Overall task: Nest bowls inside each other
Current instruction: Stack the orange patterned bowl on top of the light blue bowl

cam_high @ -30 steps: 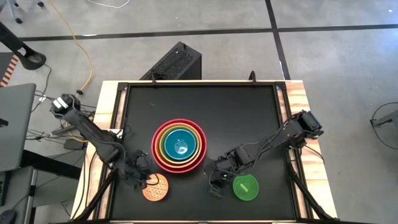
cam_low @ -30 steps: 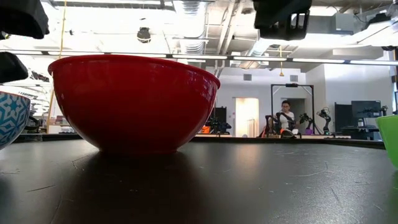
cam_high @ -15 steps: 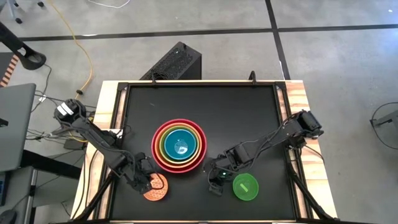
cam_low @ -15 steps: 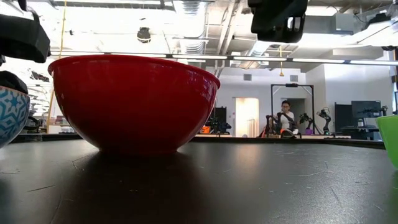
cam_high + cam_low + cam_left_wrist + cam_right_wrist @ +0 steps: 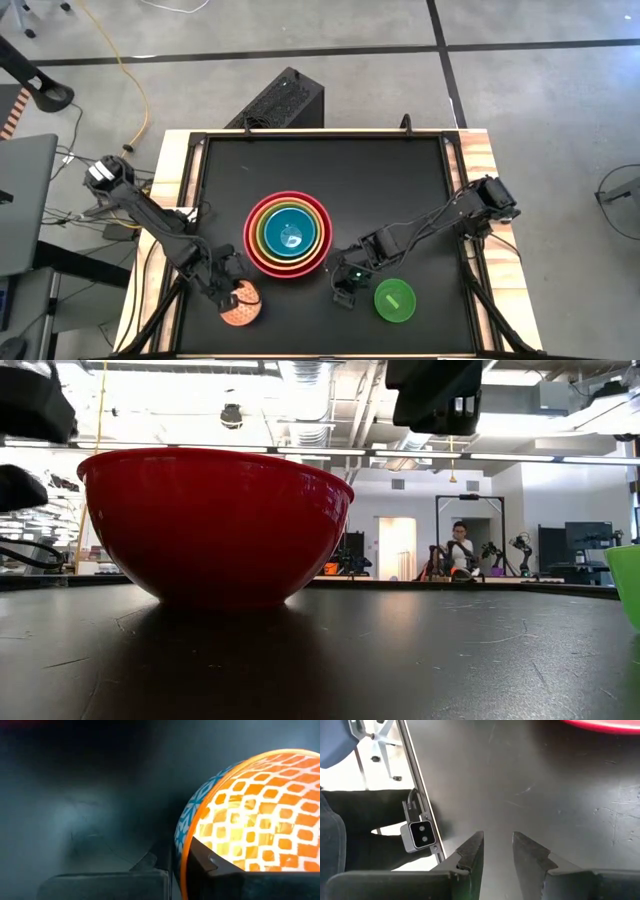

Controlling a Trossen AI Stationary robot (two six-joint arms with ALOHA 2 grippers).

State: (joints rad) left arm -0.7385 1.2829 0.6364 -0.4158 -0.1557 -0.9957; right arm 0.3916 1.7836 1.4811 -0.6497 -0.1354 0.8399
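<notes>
Four bowls sit nested at the table's middle: teal (image 5: 289, 232) in lime-yellow, in orange, in the big red one (image 5: 288, 234) (image 5: 215, 525). A small bowl (image 5: 240, 304), orange-checked inside and blue-patterned outside (image 5: 250, 805), is near the front left, and my left gripper (image 5: 232, 287) (image 5: 182, 857) is shut on it. A small bright green bowl (image 5: 394, 301) (image 5: 628, 585) stands on its base at the front right. My right gripper (image 5: 345, 291) (image 5: 497, 847) hovers just left of it, open, with only bare table between its fingers. My left gripper pinches the small bowl's rim (image 5: 184, 851) on its back side, toward the nested bowls. One finger (image 5: 222, 870) is inside the bowl and one (image 5: 150, 867) is outside against the blue wall. The fingers slant down from the left. The bowl is tipped; whether it is clear of the table I cannot tell.
The black tabletop (image 5: 330, 165) has a raised frame and wooden side rails (image 5: 480, 160). A small camera (image 5: 421, 835) sits at the near edge. A black case (image 5: 285, 100) stands on the floor behind. A person (image 5: 458, 550) sits far back in the room.
My left gripper has sunk onto the small checked bowl and taken hold of its rim. The bowl has tipped and shifted a little toward the table's left edge, leaving the low view, where its blue side showed before.
</notes>
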